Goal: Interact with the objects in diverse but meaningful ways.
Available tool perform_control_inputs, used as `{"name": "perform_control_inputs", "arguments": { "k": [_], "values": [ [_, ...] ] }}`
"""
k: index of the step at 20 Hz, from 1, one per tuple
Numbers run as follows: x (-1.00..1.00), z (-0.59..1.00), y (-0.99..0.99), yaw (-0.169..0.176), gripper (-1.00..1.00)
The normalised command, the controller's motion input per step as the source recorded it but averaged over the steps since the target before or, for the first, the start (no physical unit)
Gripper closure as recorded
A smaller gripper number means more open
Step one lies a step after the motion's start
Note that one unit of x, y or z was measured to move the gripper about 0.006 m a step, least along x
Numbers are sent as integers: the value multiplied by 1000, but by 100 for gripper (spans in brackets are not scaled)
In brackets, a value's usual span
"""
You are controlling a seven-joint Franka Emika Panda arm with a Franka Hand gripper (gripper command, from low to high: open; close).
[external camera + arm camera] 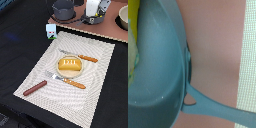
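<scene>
Above saucepan (pixel 155 65), beside its handle (pixel 218 107), gripper (pixel 97 14) hovering, jaw state not showing; risking tipping saucepan and spilling yellow cheese wedge (pixel 132 45) if descending off-centre.

- The arm's end (pixel 96 10) shows at the exterior view's upper edge as a white, rounded housing.
- Right of the white part sits a grey and black block.
- No cables, screws or markings can be made out; it is too blurred.
</scene>
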Motion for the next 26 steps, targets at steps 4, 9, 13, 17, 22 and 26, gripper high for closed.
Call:
{"name": "perform_control_inputs", "arguments": {
  "k": [4, 9, 13, 17, 22, 26],
  "values": [
    [-259, 371, -713, -55, -100],
    [-175, 697, -647, -79, -100],
    [-93, 556, -687, -59, -100],
    [-134, 10, -959, 0, -100],
    [-185, -35, -977, 0, -100],
    [-236, -165, -960, 0, -100]
  ]
}}
